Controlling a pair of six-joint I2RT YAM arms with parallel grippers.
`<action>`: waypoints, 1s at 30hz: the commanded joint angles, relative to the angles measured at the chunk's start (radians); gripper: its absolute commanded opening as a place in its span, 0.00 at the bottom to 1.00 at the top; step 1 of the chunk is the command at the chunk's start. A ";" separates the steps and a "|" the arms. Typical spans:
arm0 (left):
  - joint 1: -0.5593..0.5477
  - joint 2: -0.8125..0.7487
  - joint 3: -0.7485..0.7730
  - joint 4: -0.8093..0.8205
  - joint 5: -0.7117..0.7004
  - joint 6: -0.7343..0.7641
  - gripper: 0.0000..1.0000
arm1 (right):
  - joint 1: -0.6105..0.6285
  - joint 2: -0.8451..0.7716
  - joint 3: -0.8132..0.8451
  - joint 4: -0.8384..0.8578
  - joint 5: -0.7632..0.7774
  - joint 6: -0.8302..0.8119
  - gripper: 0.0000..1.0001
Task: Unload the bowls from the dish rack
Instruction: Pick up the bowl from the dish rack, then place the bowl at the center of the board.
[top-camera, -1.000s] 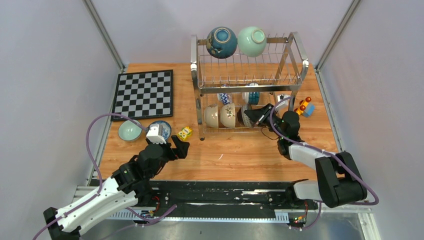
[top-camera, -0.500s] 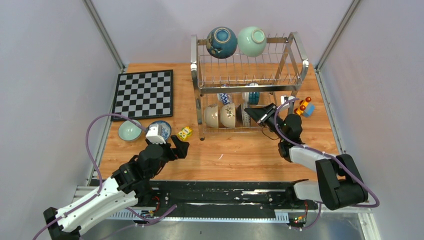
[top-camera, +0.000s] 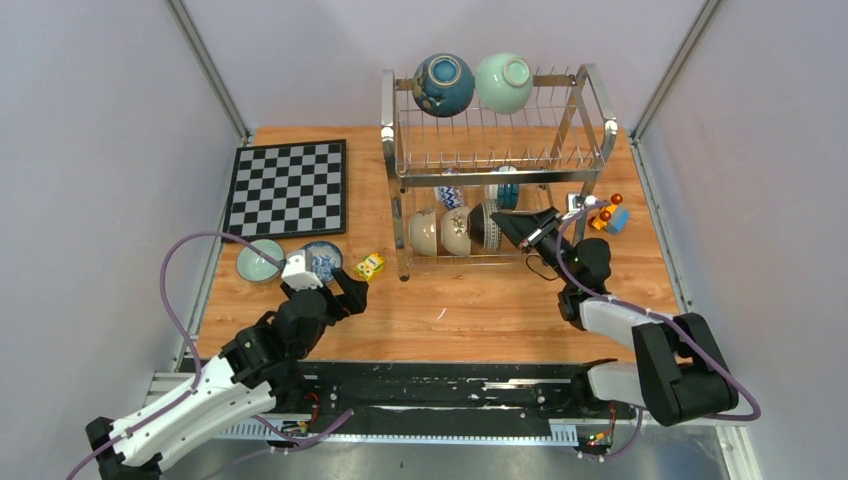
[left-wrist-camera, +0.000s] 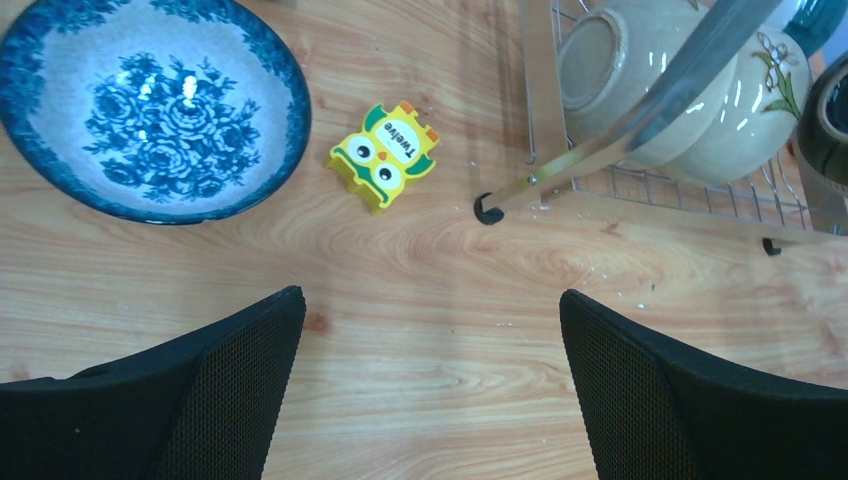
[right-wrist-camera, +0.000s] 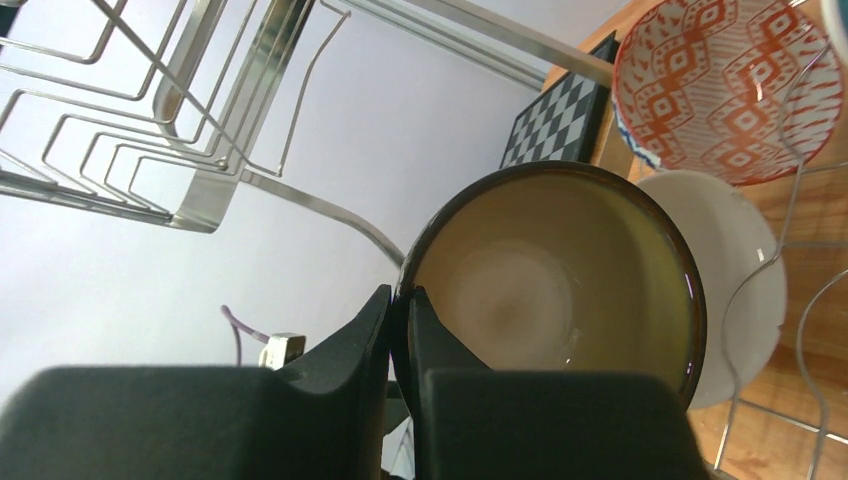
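The right claw (right-wrist-camera: 400, 305) grips the dark-rimmed bowl (right-wrist-camera: 545, 290) in the rack (top-camera: 500, 152); the left claw (left-wrist-camera: 430, 305) hangs released over the tabletop (left-wrist-camera: 430, 420).

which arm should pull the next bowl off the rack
Right. The right end effector is shut on the rim of the dark-rimmed bowl in the rack, lower tier. The left end effector hangs open over the table beside the patterned bowl, off the rack.

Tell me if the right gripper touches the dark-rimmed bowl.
Touching. The right wrist view shows the right gripper pinching the dark-rimmed bowl by its rim.
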 joint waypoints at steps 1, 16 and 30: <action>-0.008 -0.033 0.038 -0.062 -0.094 -0.068 1.00 | -0.014 -0.038 -0.018 0.173 -0.034 0.108 0.00; -0.007 -0.078 0.108 -0.156 -0.133 -0.089 1.00 | -0.012 -0.307 -0.061 -0.083 -0.136 0.054 0.00; -0.007 -0.074 0.310 -0.404 -0.149 -0.119 1.00 | 0.168 -0.747 0.024 -0.929 -0.262 -0.427 0.00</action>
